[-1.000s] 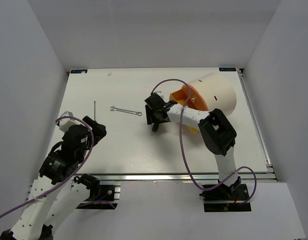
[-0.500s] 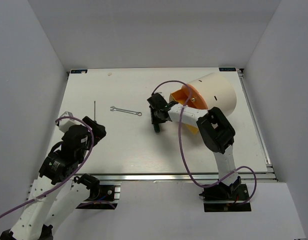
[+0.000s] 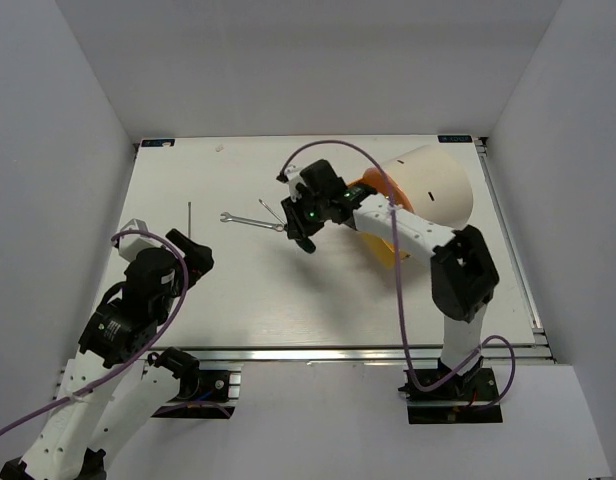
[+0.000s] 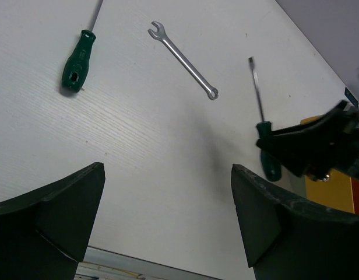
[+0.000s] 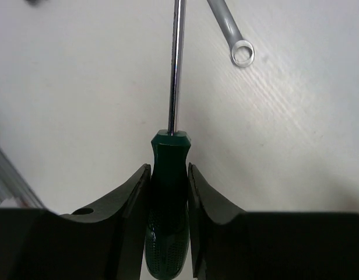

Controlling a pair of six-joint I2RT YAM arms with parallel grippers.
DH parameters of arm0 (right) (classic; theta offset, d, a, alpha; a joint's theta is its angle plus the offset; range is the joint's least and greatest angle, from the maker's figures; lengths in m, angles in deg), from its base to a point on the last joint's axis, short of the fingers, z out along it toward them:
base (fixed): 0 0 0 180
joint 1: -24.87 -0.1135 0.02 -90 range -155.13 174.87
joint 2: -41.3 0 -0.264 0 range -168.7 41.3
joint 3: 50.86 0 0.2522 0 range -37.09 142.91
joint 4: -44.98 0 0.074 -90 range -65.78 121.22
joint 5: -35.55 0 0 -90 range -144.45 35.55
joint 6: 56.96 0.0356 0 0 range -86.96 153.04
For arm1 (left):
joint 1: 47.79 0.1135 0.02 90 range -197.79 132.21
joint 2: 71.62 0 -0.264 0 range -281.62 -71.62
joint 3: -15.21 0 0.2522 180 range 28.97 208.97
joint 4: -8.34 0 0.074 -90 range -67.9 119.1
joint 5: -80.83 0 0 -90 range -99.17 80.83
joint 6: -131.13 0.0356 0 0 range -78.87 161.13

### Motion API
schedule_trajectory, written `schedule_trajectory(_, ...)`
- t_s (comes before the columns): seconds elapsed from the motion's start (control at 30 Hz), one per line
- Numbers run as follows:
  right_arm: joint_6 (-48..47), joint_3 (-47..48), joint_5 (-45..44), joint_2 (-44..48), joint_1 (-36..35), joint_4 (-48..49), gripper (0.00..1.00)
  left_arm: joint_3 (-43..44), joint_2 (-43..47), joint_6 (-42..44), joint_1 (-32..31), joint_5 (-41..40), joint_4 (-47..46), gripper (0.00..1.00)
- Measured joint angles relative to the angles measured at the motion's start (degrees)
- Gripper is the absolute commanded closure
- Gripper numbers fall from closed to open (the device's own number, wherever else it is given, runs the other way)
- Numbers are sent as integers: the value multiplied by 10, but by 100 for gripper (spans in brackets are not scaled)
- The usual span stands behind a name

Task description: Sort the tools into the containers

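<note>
My right gripper [image 3: 299, 229] is shut on the green-and-black handle of a screwdriver [image 5: 168, 192], well above the table. Its metal shaft [image 5: 176, 64] points past the ring end of the silver wrench [image 5: 240, 53]. The wrench [image 3: 251, 221] lies flat left of the gripper. The cream-white drum [image 3: 435, 182] lies on its side at the right, its orange face [image 3: 375, 195] turned towards the gripper. A second screwdriver [image 4: 75, 58] lies at the left, with its handle hidden under my left arm in the top view. My left gripper [image 4: 168, 227] is open and empty above bare table.
The left wrist view also shows the wrench [image 4: 184, 58], the held screwdriver [image 4: 267, 151] and an edge of the orange drum face [image 4: 326, 189]. White walls enclose the table on three sides. A metal rail [image 3: 318, 352] runs along the near edge.
My right arm has stretched out and turned. Its gripper, now holding the screwdriver, has shifted a little left and farther back, towards the wrench's ring end. My left arm has not moved.
</note>
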Motion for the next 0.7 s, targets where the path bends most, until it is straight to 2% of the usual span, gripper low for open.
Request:
schedule_trajectory(0.2, -102, 40, 49, 133, 8, -47, 100, -1, -4, 14, 0, 6, -22, 2)
schedule_trajectory(0.3, -144, 42, 64, 187, 43, -70, 100, -3, -7, 18, 0, 11, -34, 2)
schedule_trajectory(0.5, -258, -9, 52, 251, 138, -109, 100, -20, -9, 23, 0, 25, -55, 2)
schedule_trajectory(0.7, -300, -70, 27, 266, 148, -132, 100, -25, -23, 28, 0, 41, -73, 2)
